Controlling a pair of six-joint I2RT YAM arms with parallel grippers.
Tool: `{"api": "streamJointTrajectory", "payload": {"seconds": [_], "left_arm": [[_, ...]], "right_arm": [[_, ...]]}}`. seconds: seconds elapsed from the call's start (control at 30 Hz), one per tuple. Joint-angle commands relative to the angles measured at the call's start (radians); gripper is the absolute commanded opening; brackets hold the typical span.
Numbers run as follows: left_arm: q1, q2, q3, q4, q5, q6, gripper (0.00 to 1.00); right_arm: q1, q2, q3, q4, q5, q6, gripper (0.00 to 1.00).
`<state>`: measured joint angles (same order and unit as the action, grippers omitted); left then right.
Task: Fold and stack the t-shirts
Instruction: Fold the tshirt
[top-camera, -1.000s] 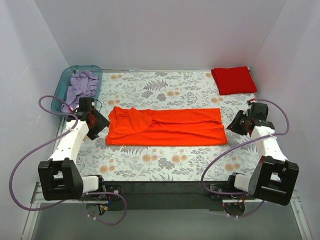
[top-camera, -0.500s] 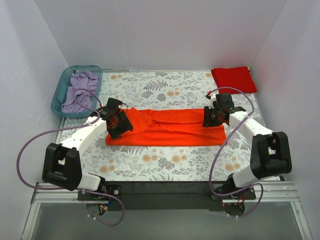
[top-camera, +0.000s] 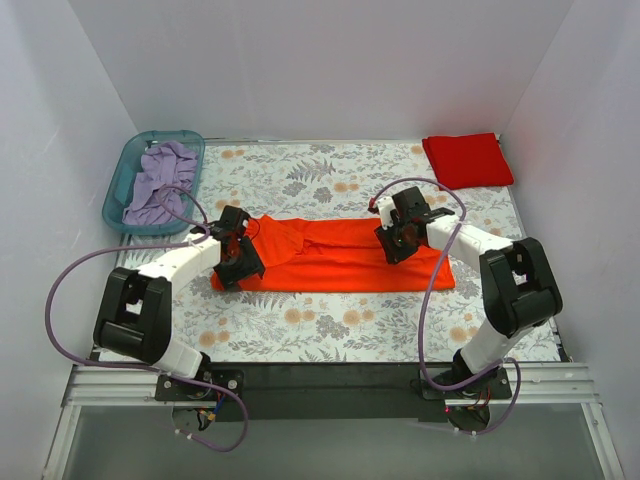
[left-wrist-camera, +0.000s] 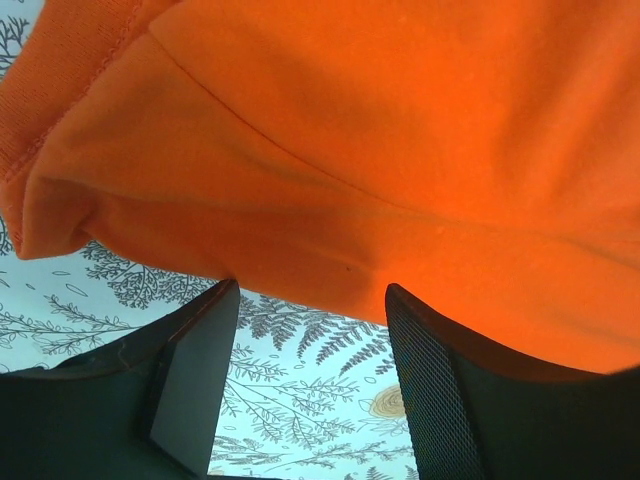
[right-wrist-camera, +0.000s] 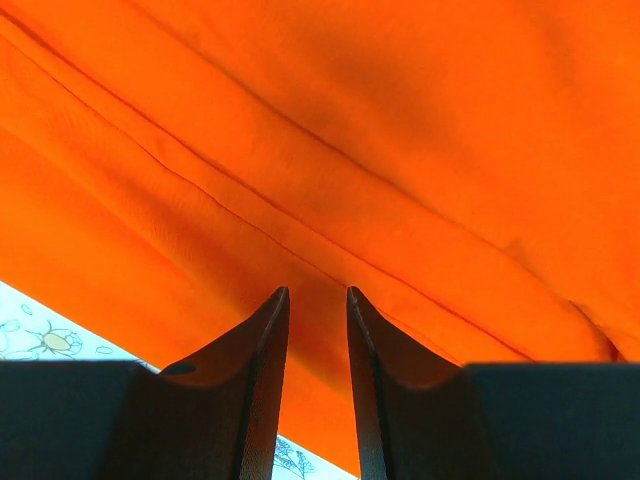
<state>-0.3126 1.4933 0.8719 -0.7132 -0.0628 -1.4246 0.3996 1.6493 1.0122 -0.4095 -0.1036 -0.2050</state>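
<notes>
**White-walled booth**

Plain white walls (top-camera: 320, 60) close the table (top-camera: 330, 165) on three sides. Its top bears a pale flower print, evenly lit. A metal rail (top-camera: 330, 397) lines the near edge, a teal basket (top-camera: 117, 190) the far left corner.

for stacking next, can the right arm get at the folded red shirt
Probably yes: the folded red cloth shirt lies uncovered on that arm's side, with nothing between it and the right gripper.

Whether right gripper (right-wrist-camera: 315, 292) touches orange t-shirt (right-wrist-camera: 420, 130) seems hidden.
</notes>
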Motion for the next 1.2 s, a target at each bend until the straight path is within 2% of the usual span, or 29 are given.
{"api": "streamJointTrajectory", "payload": {"seconds": [0.0,0.43,0.53,0.63,0.67,0.77,1.03,1.17], "left_arm": [[-0.005,0.004,-0.013,0.008,-0.037,0.010,0.59],[-0.005,0.019,-0.054,0.015,-0.046,0.016,0.58],[-0.005,0.021,-0.062,0.017,-0.049,0.016,0.58],[-0.005,0.018,-0.070,0.017,-0.055,0.018,0.58],[-0.005,0.018,-0.071,0.014,-0.061,0.018,0.58],[-0.005,0.019,-0.080,0.011,-0.066,0.018,0.58],[-0.005,0.019,-0.106,0.008,-0.071,0.015,0.58],[-0.005,0.016,-0.116,0.008,-0.075,0.015,0.58]], "right_arm": [[0.013,0.021,0.051,-0.015,0.059,-0.042,0.36],[0.024,0.069,0.058,-0.017,0.085,-0.057,0.33],[0.025,0.072,0.057,-0.015,0.084,-0.056,0.27],[0.025,0.069,0.058,-0.017,0.088,-0.056,0.16],[0.025,0.067,0.060,-0.018,0.090,-0.056,0.10],[0.024,0.063,0.065,-0.025,0.099,-0.059,0.02],[0.016,0.063,0.081,-0.034,0.179,-0.060,0.01],[0.013,0.066,0.097,-0.034,0.186,-0.056,0.06]]}}
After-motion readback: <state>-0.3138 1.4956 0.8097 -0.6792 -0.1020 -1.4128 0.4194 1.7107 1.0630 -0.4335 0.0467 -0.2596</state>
